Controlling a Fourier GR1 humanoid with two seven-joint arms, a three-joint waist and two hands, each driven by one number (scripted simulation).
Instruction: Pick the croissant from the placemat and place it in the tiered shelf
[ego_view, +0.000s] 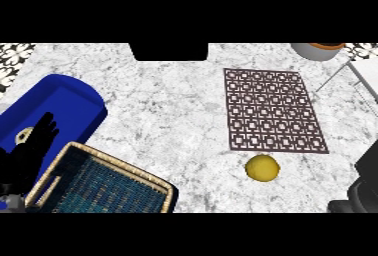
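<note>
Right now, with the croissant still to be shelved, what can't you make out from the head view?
- Croissant: none shows; the placemat is bare.
- Right hand: only a dark shape at the lower right edge, unclear.
- Left hand: cut off by the left edge.
- Wicker basket: cut off by the lower edge.
- White pot: cut off at the top.

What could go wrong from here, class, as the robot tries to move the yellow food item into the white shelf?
1. The yellow item lies on the bare counter just off the placemat, not on it, so a reach aimed at the mat may miss.
2. The left hand stands open at the woven basket, far from the shelf.
3. The blue container adjoins the basket, not the shelf, so the item is unlikely to land there.
</note>
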